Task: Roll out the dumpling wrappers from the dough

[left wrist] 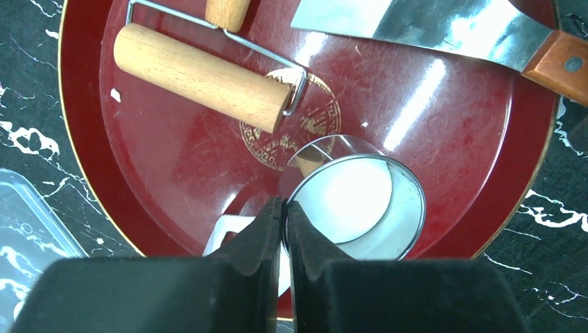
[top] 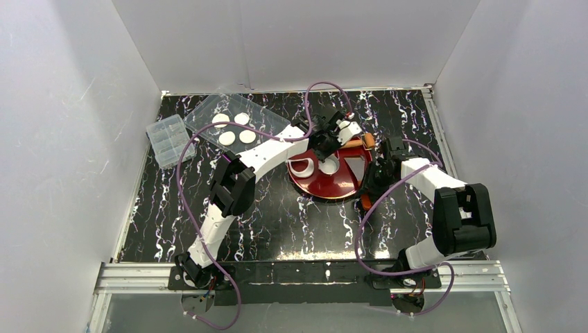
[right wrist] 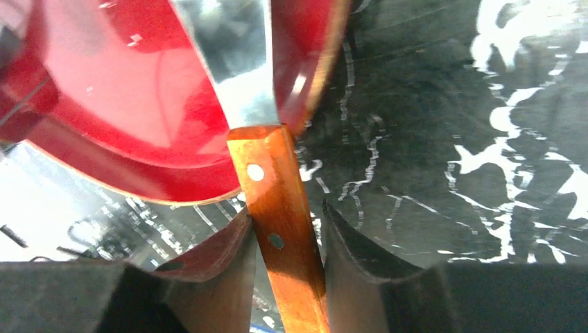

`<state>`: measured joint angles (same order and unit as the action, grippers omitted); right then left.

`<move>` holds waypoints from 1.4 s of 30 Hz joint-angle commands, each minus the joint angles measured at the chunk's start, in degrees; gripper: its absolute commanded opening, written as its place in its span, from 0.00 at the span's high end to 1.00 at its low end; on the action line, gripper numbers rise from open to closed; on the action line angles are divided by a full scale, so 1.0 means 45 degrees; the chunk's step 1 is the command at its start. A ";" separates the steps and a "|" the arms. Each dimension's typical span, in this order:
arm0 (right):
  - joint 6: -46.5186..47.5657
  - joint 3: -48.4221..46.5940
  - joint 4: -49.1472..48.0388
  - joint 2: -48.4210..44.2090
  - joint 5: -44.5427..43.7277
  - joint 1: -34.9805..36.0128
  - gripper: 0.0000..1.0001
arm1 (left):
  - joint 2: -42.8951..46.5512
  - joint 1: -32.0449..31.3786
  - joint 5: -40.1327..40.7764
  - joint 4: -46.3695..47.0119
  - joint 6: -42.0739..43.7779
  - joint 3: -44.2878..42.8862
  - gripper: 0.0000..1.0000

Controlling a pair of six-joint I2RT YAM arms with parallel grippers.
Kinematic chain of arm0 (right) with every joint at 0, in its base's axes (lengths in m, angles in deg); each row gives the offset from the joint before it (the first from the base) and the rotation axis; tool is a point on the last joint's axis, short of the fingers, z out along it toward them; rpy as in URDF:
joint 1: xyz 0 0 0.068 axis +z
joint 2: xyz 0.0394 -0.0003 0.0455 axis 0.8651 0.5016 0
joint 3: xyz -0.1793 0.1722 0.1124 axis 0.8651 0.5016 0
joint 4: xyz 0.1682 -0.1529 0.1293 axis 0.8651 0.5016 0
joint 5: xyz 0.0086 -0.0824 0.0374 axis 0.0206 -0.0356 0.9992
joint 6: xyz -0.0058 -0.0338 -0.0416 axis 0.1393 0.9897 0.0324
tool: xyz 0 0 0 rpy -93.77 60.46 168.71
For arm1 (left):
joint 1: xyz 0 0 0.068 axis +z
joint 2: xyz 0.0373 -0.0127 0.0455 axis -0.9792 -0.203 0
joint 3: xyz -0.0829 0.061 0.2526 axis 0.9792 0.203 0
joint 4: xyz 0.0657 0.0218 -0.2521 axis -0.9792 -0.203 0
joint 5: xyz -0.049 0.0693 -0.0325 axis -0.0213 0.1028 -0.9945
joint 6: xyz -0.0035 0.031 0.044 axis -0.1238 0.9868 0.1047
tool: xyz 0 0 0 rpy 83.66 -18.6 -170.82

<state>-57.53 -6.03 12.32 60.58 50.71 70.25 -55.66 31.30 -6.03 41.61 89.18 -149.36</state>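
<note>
the left claw [left wrist: 284, 208] is pinched tight on the near wall of the metal ring [left wrist: 414, 215], one finger inside and one outside. a cut wrapper [left wrist: 347, 198] sits inside the ring, just ahead of the claw on the red plate [left wrist: 173, 173]. if the ring is lifted, soft dough may cling to the wall, so the disc could rise with it, stretch or tear. the grip on such a thin edge could also slip and tip the ring.

the right claw [right wrist: 286, 211] is half-narrowed astride the handle of the scraper [right wrist: 277, 208]. a gap shows on one side, so i judge it not yet clamped. closing off-centre could twist the handle. the blade lies on the plate ahead of this claw, so a twist might lever the plate or swing steel toward the ring and the left claw close by.

counted:
- wrappers: five, one in the ring and four [top: 247, 137] in the clear tray [top: 270, 118], well off to the left claw's left
- dough scrap [top: 301, 167]: one crescent, just beside the left claw on the plate
- rolling pin [left wrist: 197, 76]: one, ahead of the left claw
- ring, scraper, plate, tray: one each
- compartment box [top: 170, 141]: one, on the counter [top: 277, 222] left of the tray
</note>
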 commanded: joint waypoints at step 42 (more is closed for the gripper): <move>0.3758 -0.2565 0.5932 -0.3928 0.4125 -0.0581 0.99 | 0.2057 0.0909 -0.9004 -0.2563 0.4856 -0.0713 1.00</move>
<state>-43.74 -14.56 37.76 44.06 65.75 67.84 -51.62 35.63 -41.16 32.78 106.58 -149.75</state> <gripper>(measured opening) 0.365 0.041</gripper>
